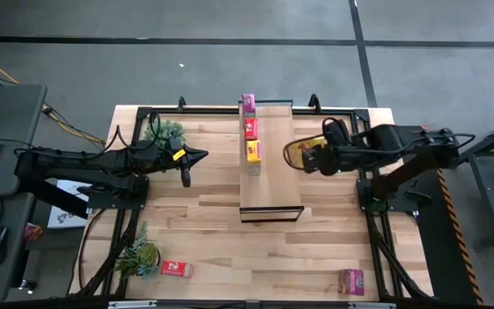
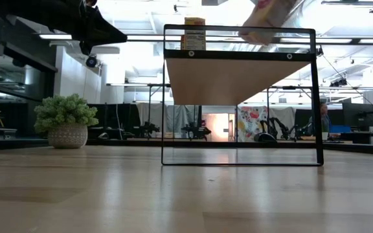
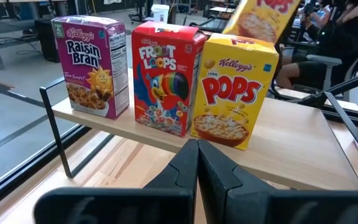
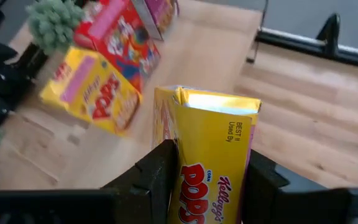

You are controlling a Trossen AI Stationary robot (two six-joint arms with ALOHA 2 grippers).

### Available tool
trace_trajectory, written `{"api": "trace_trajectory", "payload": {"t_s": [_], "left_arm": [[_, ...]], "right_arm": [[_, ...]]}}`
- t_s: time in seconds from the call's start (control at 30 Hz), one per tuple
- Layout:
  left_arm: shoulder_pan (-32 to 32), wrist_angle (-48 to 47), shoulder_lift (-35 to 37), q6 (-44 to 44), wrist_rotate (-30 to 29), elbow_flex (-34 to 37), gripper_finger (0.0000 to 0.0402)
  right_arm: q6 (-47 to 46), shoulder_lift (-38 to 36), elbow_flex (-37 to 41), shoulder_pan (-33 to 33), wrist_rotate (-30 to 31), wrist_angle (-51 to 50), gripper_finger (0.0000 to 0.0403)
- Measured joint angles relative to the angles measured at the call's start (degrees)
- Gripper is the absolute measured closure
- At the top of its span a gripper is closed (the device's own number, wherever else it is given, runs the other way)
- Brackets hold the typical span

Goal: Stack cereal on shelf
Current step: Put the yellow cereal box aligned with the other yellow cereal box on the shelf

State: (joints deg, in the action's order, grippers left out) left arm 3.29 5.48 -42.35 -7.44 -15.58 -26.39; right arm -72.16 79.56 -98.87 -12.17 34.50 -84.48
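The light-wood shelf (image 1: 273,184) stands mid-table. A magenta box (image 3: 92,65), a red box (image 3: 166,78) and a yellow box (image 3: 235,93) stand upright in a row on its far left part. My right gripper (image 4: 210,180) is shut on a second yellow cereal box (image 4: 213,149), held in the air at the shelf's right edge (image 1: 295,153). My left gripper (image 1: 186,172) is shut and empty, left of the shelf, facing the row. A red box (image 1: 177,269) and a magenta box (image 1: 351,281) lie on the table near its front edge. My right gripper pinches the yellow box between its two fingers (image 4: 160,174), one on each of two opposite sides, with the printed face (image 4: 204,186) showing between them. The fingers reach in slanting down from the table's right. The box is lifted clear, its bottom end (image 4: 219,102) pointing away from the wrist.
A potted plant (image 1: 165,130) stands at the far left and another plant (image 1: 140,256) at the near left. The shelf's dark wire frame (image 2: 238,162) rests on the table. The shelf's near half is bare wood.
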Motion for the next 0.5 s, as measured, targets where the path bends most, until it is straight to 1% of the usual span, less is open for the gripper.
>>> {"api": "trace_trajectory", "payload": {"t_s": [0.13,0.27,0.5], "left_arm": [[0.0,0.0,0.0,0.0,0.0,0.0,0.0401],[0.0,-0.1,0.0,0.0,0.0,0.0,0.0402],[0.0,-0.1,0.0,0.0,0.0,0.0,0.0402]], "right_arm": [[3.2,1.5,0.0,3.2,-2.9,3.4,0.0269],[5.9,3.6,0.0,6.3,-6.6,4.0,0.0269],[11.4,6.9,0.0,10.8,-9.1,6.9,0.0269]]}}
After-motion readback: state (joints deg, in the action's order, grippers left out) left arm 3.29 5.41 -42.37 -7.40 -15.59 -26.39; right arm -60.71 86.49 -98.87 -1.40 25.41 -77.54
